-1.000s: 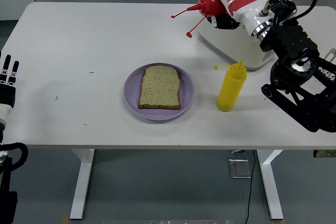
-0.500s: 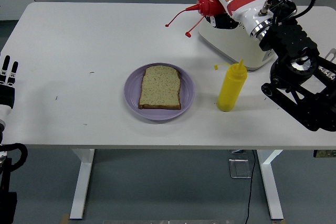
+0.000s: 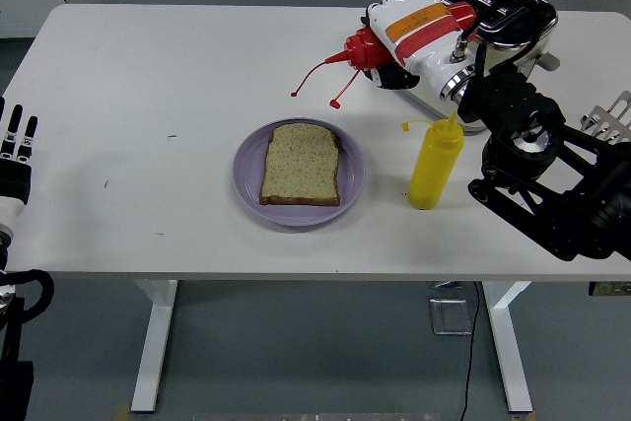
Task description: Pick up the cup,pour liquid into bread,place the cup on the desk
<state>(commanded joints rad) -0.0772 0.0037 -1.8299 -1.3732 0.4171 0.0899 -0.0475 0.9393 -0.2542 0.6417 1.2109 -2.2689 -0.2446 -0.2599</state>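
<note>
Head view, right hand (image 3: 414,32) with fingers wrapped around a red plastic squeeze bottle (image 3: 367,49), held tilted above the white table (image 3: 148,86), nozzle toward the left edge, slice of brown bread (image 3: 301,165) on a round purple plate (image 3: 350,179) near the front edge, yellow squeeze bottle (image 3: 434,167) upright just right of the plate, silver toaster (image 3: 493,2) at the far right corner, left hand (image 3: 15,145) with straight relaxed fingers at the left edge.

free: table (image 3: 148,96) left half | obstacles: yellow bottle (image 3: 434,165), toaster (image 3: 483,7) right

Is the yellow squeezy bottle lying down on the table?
No, the yellow plastic squeeze bottle stands upright on the white table, to the right of the purple plate.
</note>
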